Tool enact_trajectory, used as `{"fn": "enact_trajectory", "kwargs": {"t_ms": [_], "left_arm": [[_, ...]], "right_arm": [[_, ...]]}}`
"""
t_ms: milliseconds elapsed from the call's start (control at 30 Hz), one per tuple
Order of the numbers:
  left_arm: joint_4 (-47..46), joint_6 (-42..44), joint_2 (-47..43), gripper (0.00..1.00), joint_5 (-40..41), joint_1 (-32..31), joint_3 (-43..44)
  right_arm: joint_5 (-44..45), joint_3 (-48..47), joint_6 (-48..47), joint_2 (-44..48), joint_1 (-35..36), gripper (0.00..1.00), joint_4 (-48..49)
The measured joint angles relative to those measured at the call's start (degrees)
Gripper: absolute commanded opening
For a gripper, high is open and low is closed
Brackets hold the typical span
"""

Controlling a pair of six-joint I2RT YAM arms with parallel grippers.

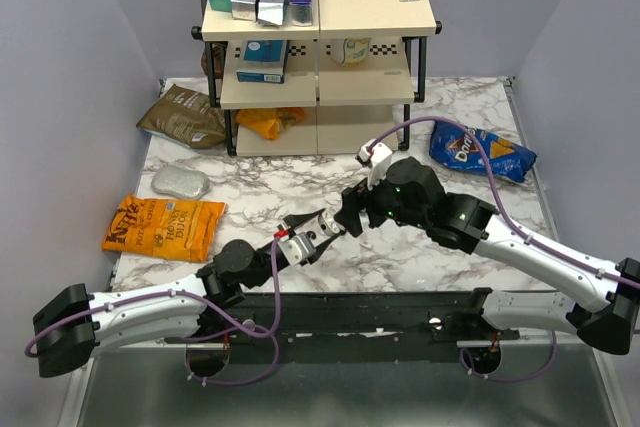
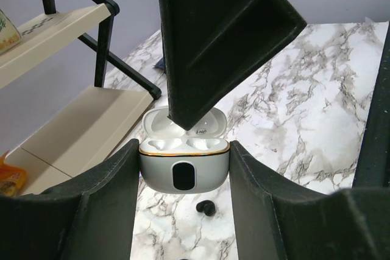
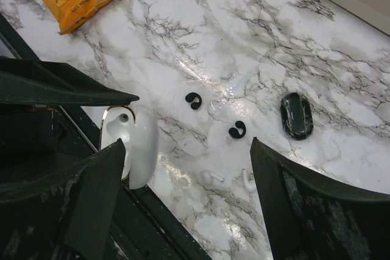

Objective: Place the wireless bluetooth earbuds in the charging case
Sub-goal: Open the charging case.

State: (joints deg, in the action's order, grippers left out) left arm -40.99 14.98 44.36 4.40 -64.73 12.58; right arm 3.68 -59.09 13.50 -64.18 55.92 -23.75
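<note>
While left gripper (image 2: 184, 150) clamps the charging case (image 2: 183, 173) (wells empty), right gripper (image 3: 187, 144) gapes.

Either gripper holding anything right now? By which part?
Left gripper clamps the open charging case by the two sides of its base. Right gripper is open, holding nothing.

R wrist view: charging case (image 3: 143, 144) part-hidden behind left fingers (image 3: 61, 83).

Probably a robot test booth: plain grey walls (image 1: 70, 67) box in a marble-print table (image 1: 270, 192), with snack bags (image 1: 165, 227) beside a small shelf (image 1: 380, 12).
</note>
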Motion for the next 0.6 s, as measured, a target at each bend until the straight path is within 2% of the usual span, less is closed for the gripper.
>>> {"fn": "enact_trajectory", "kwargs": {"t_ms": [200,433,600], "left_arm": [[0.0,0.0,-0.2,0.0,0.0,-0.1,0.0],[-0.1,0.0,-0.2,0.0,0.0,-0.3,0.0],[-0.8,0.0,-0.2,0.0,0.0,-0.3,0.0]], "right_arm": [[0.5,0.0,0.1,1.5,0.0,0.88,-0.2],[-2.4,0.0,1.1,1.5,0.0,0.66,0.3],[-4.5,0.0,2.1,-0.3,0.0,0.6,0.4]]}}
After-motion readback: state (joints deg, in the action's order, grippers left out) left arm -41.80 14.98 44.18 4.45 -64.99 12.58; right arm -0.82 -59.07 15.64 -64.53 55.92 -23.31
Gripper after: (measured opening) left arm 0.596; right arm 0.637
